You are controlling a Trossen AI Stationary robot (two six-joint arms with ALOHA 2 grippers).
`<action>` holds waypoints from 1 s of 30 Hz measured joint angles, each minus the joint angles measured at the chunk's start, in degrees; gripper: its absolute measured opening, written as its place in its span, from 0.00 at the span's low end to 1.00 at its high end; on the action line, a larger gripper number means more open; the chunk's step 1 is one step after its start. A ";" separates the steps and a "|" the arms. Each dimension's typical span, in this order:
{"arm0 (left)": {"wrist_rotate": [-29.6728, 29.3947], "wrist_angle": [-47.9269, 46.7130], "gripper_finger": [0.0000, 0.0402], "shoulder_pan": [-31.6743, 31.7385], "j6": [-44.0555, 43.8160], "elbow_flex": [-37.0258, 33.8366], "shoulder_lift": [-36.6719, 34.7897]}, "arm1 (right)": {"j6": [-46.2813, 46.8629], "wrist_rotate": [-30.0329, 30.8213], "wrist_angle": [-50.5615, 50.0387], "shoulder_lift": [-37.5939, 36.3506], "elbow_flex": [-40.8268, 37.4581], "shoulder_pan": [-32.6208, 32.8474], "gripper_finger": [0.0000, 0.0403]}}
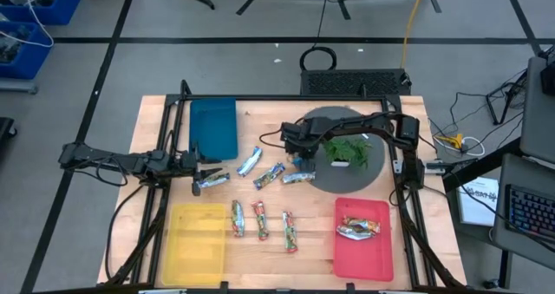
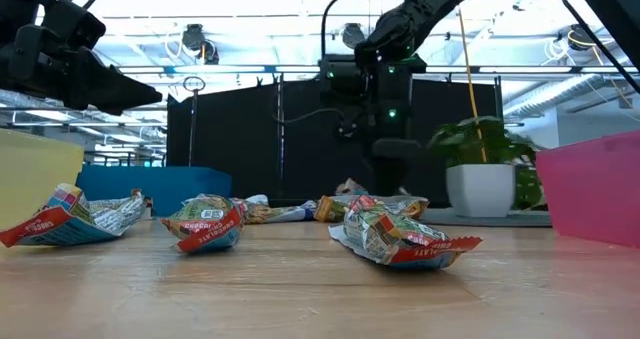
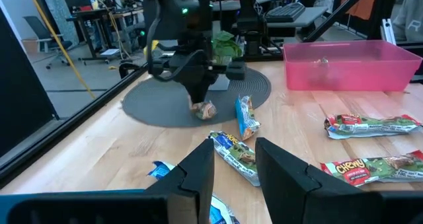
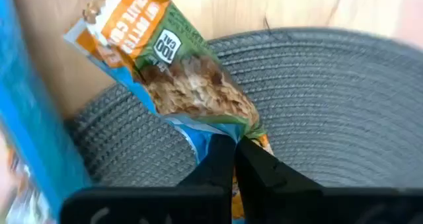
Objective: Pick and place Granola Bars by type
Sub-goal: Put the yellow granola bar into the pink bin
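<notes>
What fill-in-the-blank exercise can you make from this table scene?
1. The right end effector is shut on an ___-labelled granola bar.
2. Only the ___ tray has bars in it.
3. The plant stands on the round grey ___.
4. The left end effector hangs between the blue tray and the ___ tray.

Missing words: orange, red, mat, yellow.

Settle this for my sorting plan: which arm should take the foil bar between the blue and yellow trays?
Left: the left gripper hovers open beside that silver-blue foil-wrapped bar; the right gripper grips an orange-wrapped bar.
</notes>
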 joint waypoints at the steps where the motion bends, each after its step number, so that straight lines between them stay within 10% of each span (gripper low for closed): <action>1: 0.00 0.00 0.29 0.00 0.00 0.00 0.00 | -0.73 1.29 0.79 -0.01 0.00 0.50 0.00; 16: 0.02 -0.02 0.29 0.00 0.00 0.00 0.02 | 9.67 -6.13 -2.31 -20.68 -0.07 8.89 0.00; 30: 0.07 -0.02 0.29 0.02 -1.85 0.00 0.02 | 64.89 -2.48 -19.64 -43.05 -6.11 40.12 0.00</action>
